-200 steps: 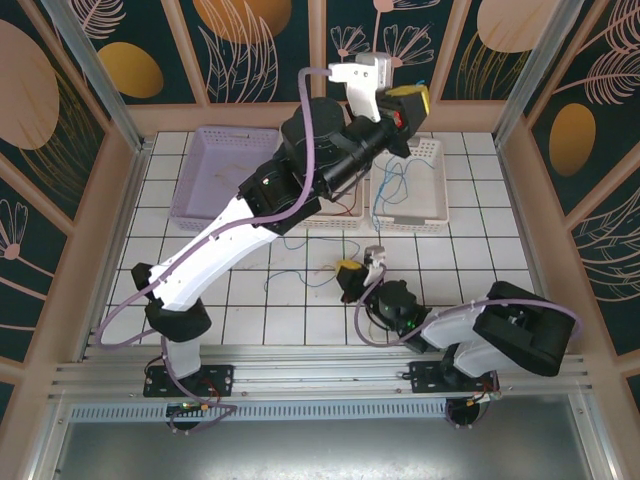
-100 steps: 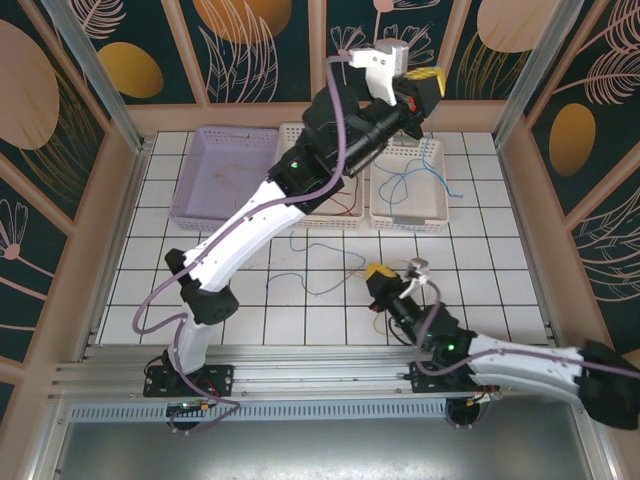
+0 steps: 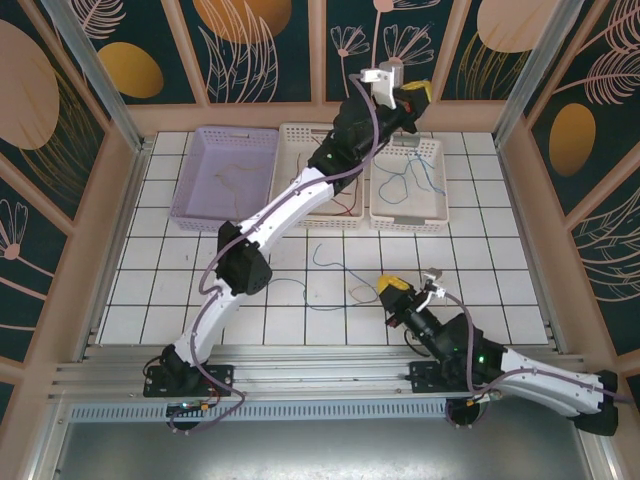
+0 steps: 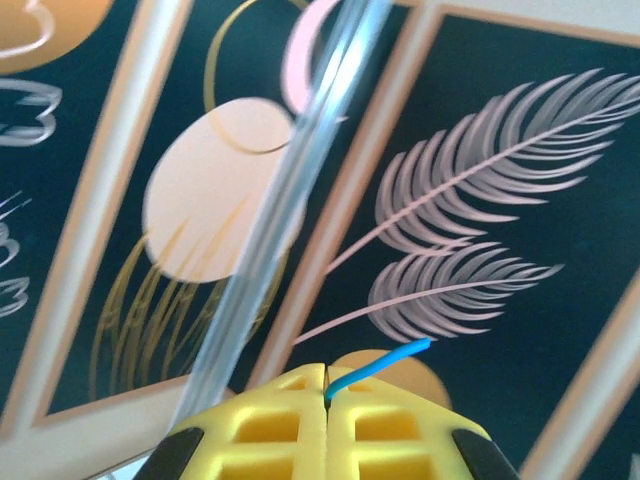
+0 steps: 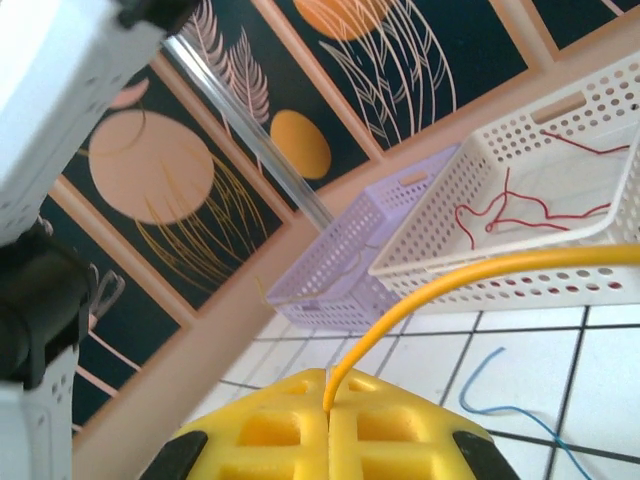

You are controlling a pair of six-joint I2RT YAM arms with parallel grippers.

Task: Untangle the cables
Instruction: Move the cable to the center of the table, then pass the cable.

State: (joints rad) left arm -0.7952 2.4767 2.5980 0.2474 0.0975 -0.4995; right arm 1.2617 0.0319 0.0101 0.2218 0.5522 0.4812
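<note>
My left gripper [image 3: 414,97] is raised high at the back wall, above the right white basket [image 3: 408,221]. It is shut on a blue cable [image 4: 385,360], whose short end pokes out between the yellow fingers [image 4: 270,425]. Blue strands [image 3: 404,181] hang down into that basket. My right gripper [image 3: 393,288] is low over the tiles at the near right, shut on a yellow cable [image 5: 480,270] that arcs away to the right. Another blue cable [image 3: 327,256] lies on the tiles. A red cable [image 5: 520,210] lies in the middle white basket [image 3: 292,131].
A purple basket [image 3: 190,215] stands at the back left with a thin wire in it. The three baskets line the back of the tiled table. Wooden walls and aluminium posts [image 3: 95,70] close in the sides. The left arm [image 3: 290,200] stretches diagonally across the table.
The left arm has stretched out further toward the back, its elbow dropping lower. The right gripper has moved right and nearer with the yellow cable. Both grippers stay shut.
</note>
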